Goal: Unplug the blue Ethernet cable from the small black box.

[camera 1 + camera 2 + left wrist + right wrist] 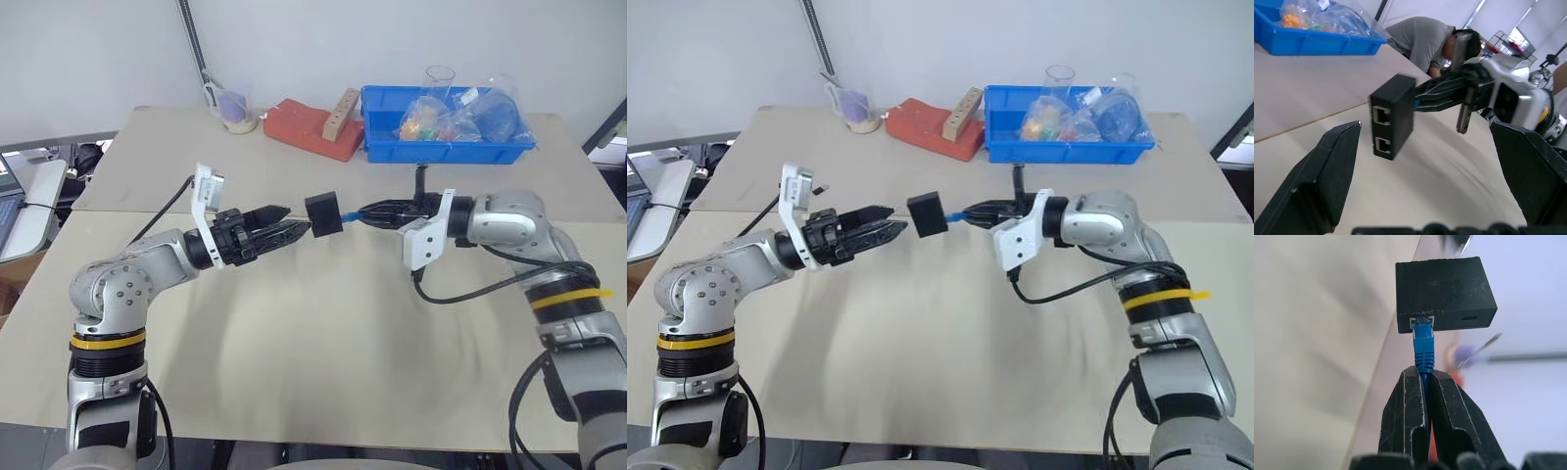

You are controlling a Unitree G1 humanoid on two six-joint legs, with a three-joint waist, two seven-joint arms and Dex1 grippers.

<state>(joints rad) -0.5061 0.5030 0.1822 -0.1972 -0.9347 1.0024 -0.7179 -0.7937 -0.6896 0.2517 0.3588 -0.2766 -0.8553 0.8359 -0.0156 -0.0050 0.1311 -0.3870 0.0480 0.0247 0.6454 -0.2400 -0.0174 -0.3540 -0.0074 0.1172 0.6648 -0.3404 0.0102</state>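
I've got the right gripper pinched on the thin bright-blue Ethernet cable, still plugged in. Small matte black box hangs mid-air, 3 o'clock of the spread left gripper. Clamp box squarely, then pull straight.

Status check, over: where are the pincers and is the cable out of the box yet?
Right pincer shut on blue Ethernet cable. Small black box held up off the table, plug seated. Left pincer open, facing box. Nothing between them.

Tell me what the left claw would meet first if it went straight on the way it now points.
Most likely the small black box, hanging from the blue Ethernet cable in the right claw; the open left claw points at it.
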